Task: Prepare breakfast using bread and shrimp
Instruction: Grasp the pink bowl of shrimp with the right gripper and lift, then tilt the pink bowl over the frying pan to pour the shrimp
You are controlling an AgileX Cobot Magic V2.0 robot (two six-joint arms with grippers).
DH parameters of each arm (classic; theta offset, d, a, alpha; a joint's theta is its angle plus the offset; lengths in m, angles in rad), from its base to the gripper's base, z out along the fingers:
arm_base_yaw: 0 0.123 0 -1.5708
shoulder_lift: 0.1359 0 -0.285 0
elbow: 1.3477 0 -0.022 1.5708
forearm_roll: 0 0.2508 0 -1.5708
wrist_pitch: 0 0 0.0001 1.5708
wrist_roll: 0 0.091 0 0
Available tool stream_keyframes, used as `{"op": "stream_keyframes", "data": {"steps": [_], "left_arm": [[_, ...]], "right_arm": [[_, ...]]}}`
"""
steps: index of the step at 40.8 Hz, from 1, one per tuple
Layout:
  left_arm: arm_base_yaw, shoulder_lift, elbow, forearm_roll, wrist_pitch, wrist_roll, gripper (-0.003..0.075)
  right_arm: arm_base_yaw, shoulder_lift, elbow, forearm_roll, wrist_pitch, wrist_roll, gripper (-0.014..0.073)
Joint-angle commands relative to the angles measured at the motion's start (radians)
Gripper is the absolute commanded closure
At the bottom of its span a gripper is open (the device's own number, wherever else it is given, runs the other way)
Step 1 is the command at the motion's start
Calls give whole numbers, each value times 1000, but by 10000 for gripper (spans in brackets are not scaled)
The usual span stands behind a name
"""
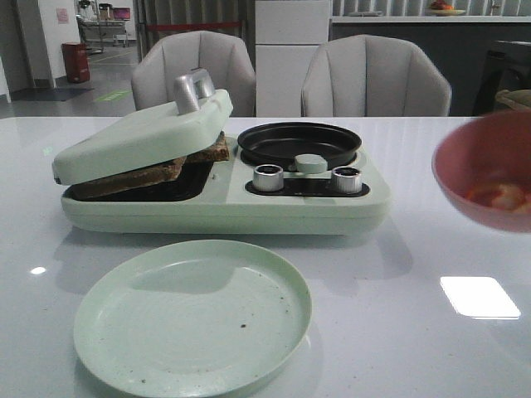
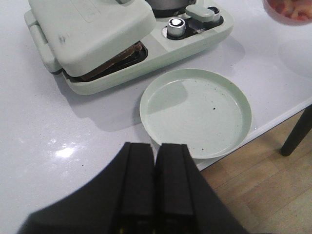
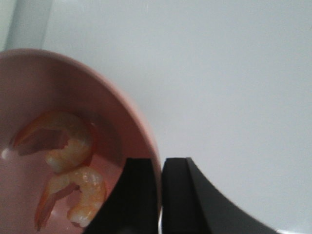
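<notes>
On the white bench [image 1: 398, 332] stands a pale green breakfast maker [image 1: 224, 199]. The bread [image 1: 158, 170] lies in its sandwich press at about nine o'clock of the appliance, browned, with the hinged lid [image 1: 141, 137] resting tilted on top of it so that one corner pokes out. At three o'clock of the press sits the small black frying pan [image 1: 299, 143], bare inside. A round green plate [image 1: 192, 319] waits just in front, at six o'clock, nothing on it but a few dark specks.

The shrimp [image 3: 73, 161] are in a pink bowl [image 1: 485, 170] held tilted in the air at the right edge of the front view. The right pincer [image 3: 161, 195] is closed down onto the bowl's rim, one finger inside the wall and one outside. The left pincer [image 2: 156, 185] hangs above the bench near the plate with its fingers pressed together and nothing between them.

The shrimp look soft, light and likely slippery, so tipping them out of the bowl seems safer than pinching them. The toasted bread should be stiff but crumbly; its exposed crust corner is the natural place to take hold once the lid is lifted.
</notes>
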Motion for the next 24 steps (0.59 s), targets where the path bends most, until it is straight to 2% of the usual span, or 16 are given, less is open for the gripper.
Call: {"op": "stream_keyframes", "data": {"steps": [1,15,24], "left_arm": [[-6,6,-28,-10,-77,-11,619],[-6,6,-28,-10,-77,-11,619],[-6,6,-28,-10,-77,-11,619]], "right_arm": [[67,-76,-93,-152,-15,86,540],[376,18,-308,-751,164,515,540],[492,196,-444,-1078,242,610,540]]}}
